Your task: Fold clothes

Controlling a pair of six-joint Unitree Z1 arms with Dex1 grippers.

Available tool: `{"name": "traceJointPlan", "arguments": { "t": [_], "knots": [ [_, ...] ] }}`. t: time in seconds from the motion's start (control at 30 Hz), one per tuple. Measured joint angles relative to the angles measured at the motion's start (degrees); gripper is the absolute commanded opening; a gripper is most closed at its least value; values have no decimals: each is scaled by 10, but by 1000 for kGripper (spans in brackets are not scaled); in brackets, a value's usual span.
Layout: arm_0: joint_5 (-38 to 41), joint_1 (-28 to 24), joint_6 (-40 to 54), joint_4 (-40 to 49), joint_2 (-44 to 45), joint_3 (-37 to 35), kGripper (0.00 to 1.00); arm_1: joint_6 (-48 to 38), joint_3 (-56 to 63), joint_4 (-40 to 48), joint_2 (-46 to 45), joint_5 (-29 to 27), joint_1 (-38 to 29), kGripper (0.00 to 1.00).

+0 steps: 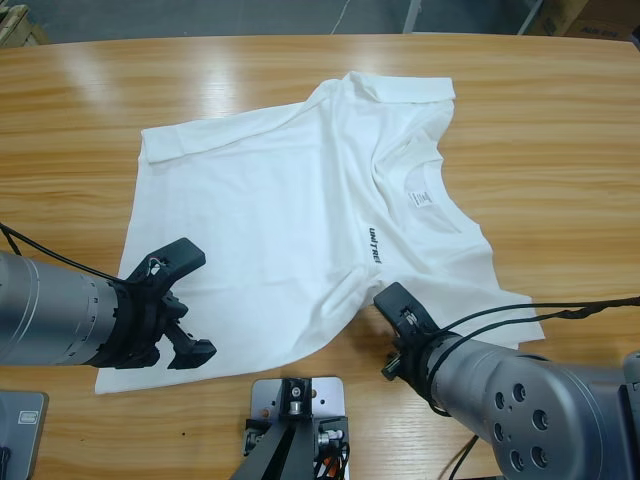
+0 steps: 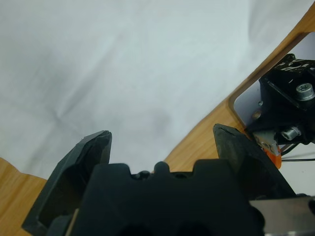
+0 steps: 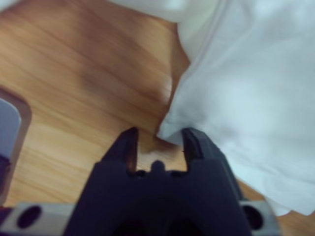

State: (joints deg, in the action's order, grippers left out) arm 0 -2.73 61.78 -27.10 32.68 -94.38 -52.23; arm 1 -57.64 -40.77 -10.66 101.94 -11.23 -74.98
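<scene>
High view: the white T-shirt (image 1: pixel 300 210) lies spread on the wooden table (image 1: pixel 560 130), roughly at its middle and reaching toward the near edge, skewed, with the neckline and its label turned toward the right end. One sleeve points at the far edge, and the fabric is rumpled near the collar. No fold appears made yet. The left hand (image 1: pixel 185 305) stands over the shirt's corner nearest the table's near-left, jaws spread wide, one over cloth and one at the hem; in my judgement it is placed to take that corner. The right hand (image 1: pixel 398 308) sits at a notch in the shirt's near edge, likely for the same purpose. Its arm covers part of the hem there.

Left wrist view: the jaws are wide apart with nothing between them. Shirt fabric fills most of the frame, with bare table beyond its hem. Whether the lower jaw touches the cloth cannot be told.

Right wrist view: the jaws stand partly open, holding nothing. A folded tip of the shirt's edge lies just beyond them, nearer one jaw. Whether the tip touches that jaw is unclear. The lettering is out of view here.
</scene>
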Motion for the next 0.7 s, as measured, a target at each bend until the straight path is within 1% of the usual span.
{"name": "traceJointPlan", "arguments": {
  "t": [0.2,0.3,0.57,0.63,0.7],
  "knots": [
    [0,0,0,-1,0,0,803,14,0,-2,0,0,5,0],
    [0,0,0,-1,0,0,803,19,-6,-17,1,0,6,0],
    [0,0,0,-1,0,0,803,34,-43,-133,-14,1,6,0],
    [0,0,0,-1,0,0,803,34,-52,-153,-25,13,6,0],
    [0,0,0,-1,1,0,802,34,-58,-164,-37,40,6,0]
  ]
}}
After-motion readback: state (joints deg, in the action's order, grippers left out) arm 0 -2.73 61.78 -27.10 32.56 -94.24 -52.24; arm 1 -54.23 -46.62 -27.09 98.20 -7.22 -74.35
